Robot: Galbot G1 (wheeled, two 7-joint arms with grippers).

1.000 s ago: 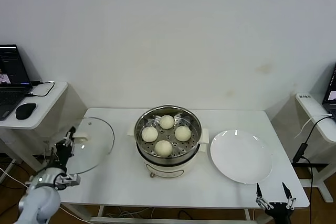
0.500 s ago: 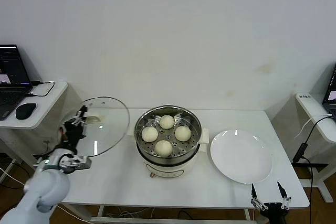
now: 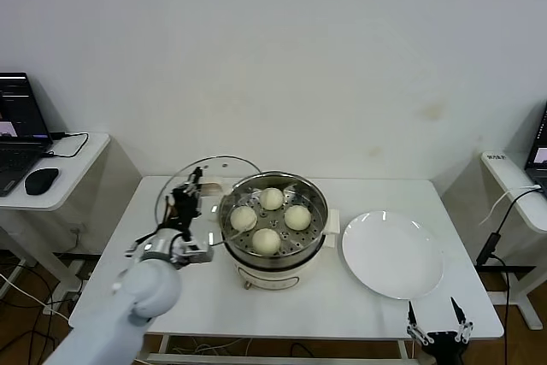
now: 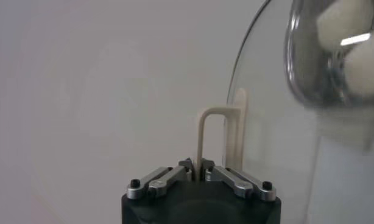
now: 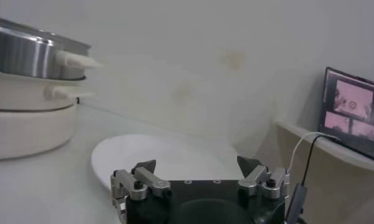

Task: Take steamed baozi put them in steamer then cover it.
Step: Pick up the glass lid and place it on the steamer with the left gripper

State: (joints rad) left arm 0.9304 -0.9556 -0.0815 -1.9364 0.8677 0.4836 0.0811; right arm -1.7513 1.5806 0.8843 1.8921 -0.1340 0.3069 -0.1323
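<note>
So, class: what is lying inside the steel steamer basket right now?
Four steamed baozi sit on the perforated floor of the steamer, uncovered. The floor directly beneath each bun is hidden. The left gripper holds the cover tilted beside the rim.

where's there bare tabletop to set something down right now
Bare table runs along the near edge in front of the steamer and the white plate. The far strip behind the plate is free too. It is crowded left of the steamer, where the left end effector holds the cover tilted.

bright even light, soft shadows; steamer [image 4: 333, 55] blurred in left wrist view.
</note>
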